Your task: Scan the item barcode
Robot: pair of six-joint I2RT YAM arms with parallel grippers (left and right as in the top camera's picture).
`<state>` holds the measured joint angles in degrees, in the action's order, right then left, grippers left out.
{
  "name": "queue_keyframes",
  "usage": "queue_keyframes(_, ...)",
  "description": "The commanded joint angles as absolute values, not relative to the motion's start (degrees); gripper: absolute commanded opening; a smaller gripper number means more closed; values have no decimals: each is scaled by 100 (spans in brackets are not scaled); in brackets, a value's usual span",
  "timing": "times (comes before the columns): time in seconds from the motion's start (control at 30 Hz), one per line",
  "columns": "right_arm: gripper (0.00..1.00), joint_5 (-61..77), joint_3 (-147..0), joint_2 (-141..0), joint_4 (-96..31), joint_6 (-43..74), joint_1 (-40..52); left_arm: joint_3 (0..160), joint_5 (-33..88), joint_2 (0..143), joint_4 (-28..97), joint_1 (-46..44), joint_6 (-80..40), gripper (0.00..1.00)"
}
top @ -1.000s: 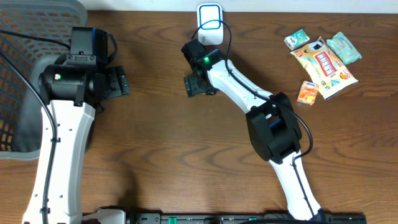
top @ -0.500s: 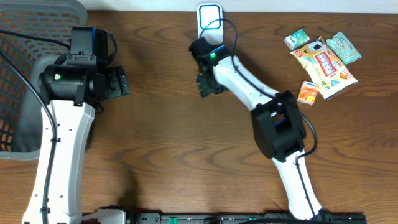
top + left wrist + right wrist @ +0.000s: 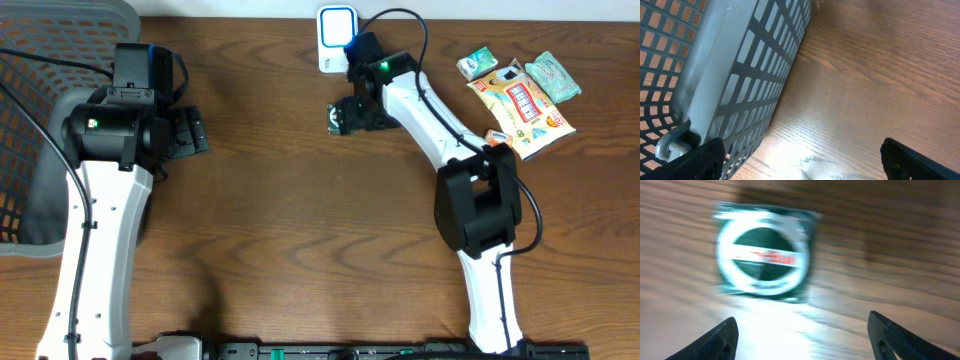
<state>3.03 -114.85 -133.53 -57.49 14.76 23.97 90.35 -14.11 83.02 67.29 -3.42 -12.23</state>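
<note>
A: Where is the green packet (image 3: 765,255) seen?
B: Flat on the table (image 3: 300,230), beneath the right gripper (image 3: 802,332), jaws apart, nothing held.
A: Left gripper (image 3: 800,160)?
B: Spread wide, beside the basket (image 3: 740,80).

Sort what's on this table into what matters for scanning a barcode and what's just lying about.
For the job:
- scanner at the far edge
- green packet lying flat under the right gripper, not held
- right gripper, jaws apart

Lying about:
- snack packets at the right
- mesh basket at the left
- left gripper, open, idle
</note>
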Motion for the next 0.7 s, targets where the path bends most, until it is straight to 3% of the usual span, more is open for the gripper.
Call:
queue_keyframes(0.0, 77, 941, -11463, -13185, -5579, 1413, 2488, 9087, -1507, 8261, 6748, -311, -1256, 98)
queue_keyframes(0.2, 73, 819, -11456, -13249, -4974, 1763, 2694, 9087, -1507, 8261, 6748, -311, -1258, 98)
queue_keyframes(0.3, 73, -10, -11456, -13349, -4856, 1964, 2821, 9087, -1507, 8261, 6748, -311, -1256, 98)
queue_keyframes(0.4, 73, -856, -11456, -13509, -4890, 2272, 2934, 9087, -1507, 8261, 6748, -311, -1256, 98)
queue_keyframes(0.67, 72, -1518, -11456, -13802, -5367, 2443, 3002, 9087, -1507, 8261, 6751, -311, -1256, 98)
